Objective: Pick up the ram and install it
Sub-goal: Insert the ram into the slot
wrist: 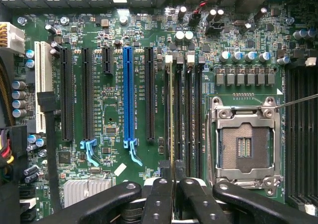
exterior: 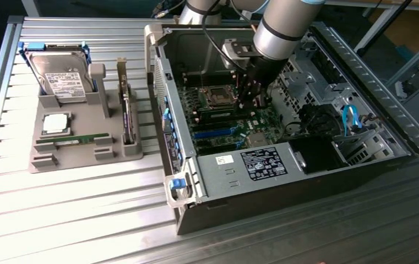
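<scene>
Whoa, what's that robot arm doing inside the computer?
The robot arm's gripper reaches down into the open computer case. Its fingers are shut on the ram, a thin green stick seen edge-on, lined up with the long memory slots beside the empty processor socket. Whether it is pushed in, I can't tell. A second stick lies in the grey tray outside the case.

worktop: ribbed bare metal w/ satin sheen. pc case: sheet metal. parts holder: grey matt plastic. tool: blk, matt.
</scene>
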Robot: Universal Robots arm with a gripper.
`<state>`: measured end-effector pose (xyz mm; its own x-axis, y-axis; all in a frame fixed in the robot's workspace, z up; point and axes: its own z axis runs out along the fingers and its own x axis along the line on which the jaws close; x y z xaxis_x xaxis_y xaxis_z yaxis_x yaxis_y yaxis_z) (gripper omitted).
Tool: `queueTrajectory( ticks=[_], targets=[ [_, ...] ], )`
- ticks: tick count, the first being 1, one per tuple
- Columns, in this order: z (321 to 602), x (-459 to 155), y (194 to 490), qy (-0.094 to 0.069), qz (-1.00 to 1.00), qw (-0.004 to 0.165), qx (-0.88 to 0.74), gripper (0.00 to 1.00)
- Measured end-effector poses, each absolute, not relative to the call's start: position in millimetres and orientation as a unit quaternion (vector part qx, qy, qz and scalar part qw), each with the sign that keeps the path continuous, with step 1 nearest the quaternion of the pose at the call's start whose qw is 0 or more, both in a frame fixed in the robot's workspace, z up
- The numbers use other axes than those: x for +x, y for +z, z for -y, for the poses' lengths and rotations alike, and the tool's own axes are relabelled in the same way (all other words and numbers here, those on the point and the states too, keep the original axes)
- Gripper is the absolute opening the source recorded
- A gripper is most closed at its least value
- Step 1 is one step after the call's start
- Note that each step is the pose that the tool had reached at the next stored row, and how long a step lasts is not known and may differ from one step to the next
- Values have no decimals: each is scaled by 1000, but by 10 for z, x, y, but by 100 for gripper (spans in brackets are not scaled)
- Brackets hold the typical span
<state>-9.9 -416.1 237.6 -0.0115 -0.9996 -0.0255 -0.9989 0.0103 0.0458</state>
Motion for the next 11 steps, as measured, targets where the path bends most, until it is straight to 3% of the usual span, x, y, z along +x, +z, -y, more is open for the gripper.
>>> queueTrajectory(
  ticks=[11],
  targets=[
    [4162,-99,2327,-25,711,7,703,12]
  ],
)
